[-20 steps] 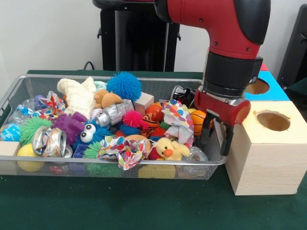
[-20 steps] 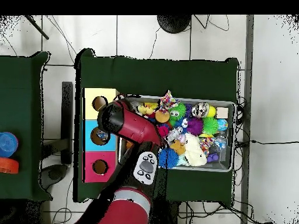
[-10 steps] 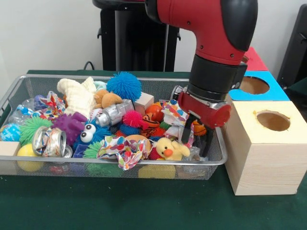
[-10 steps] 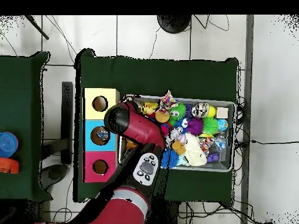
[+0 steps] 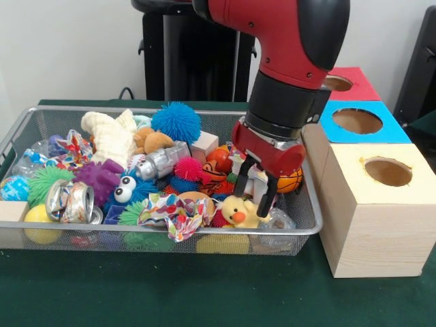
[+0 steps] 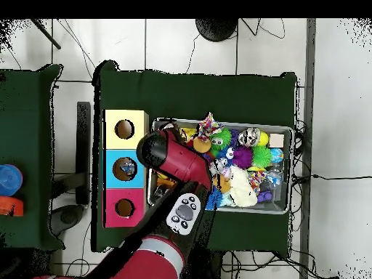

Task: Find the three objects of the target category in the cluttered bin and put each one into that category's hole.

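The wire-mesh bin (image 5: pixel 136 235) is full of toys; it also shows in the overhead view (image 6: pixel 291 167). My gripper (image 5: pixel 255 191) is open and empty. It hangs low over the bin's right part, just above a yellow duck (image 5: pixel 240 212) and in front of a patterned paper wad (image 5: pixel 253 167). A see-through crumpled bottle (image 5: pixel 279 220) lies in the bin's front right corner, beside the right finger (image 5: pixel 268 197). Another clear bottle with a blue-white label (image 5: pixel 27 162) lies at the far left end. No third bottle is in sight. In the overhead view the arm (image 6: pixel 171 156) hides the gripper.
Three boxes with round holes stand right of the bin: wooden-yellow (image 5: pixel 388 170), blue (image 5: pixel 357 121), red (image 5: pixel 337 83). In the bin are crushed cans (image 5: pixel 68 199), a blue spiky ball (image 5: pixel 176 121), an orange ball (image 5: pixel 291 182) and another paper wad (image 5: pixel 174 211).
The arm has swung from the gap between the bin and the wooden box leftward into the bin's right part. The gripper stayed open and empty.
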{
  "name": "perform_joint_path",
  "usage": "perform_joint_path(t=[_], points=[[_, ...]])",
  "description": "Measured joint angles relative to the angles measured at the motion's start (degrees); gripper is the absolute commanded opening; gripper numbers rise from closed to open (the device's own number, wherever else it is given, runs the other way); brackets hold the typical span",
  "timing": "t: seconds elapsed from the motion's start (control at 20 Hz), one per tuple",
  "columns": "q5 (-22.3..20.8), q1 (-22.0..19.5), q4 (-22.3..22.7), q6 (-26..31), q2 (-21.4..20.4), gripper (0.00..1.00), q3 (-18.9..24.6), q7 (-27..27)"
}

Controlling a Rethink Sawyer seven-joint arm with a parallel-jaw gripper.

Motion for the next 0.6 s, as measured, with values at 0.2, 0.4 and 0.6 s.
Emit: perform_joint_path(t=[0.2, 0.4, 0.6], points=[[0.0, -0.1, 0.0, 0.5, 0.5, 1.00, 0.0, 0.0], [0.0, -0.9, 0.0, 1.0, 0.6, 1.00, 0.5, 0.0], [0.0, -2.1, 0.0, 2.0, 0.6, 1.00, 1.2, 0.0]])
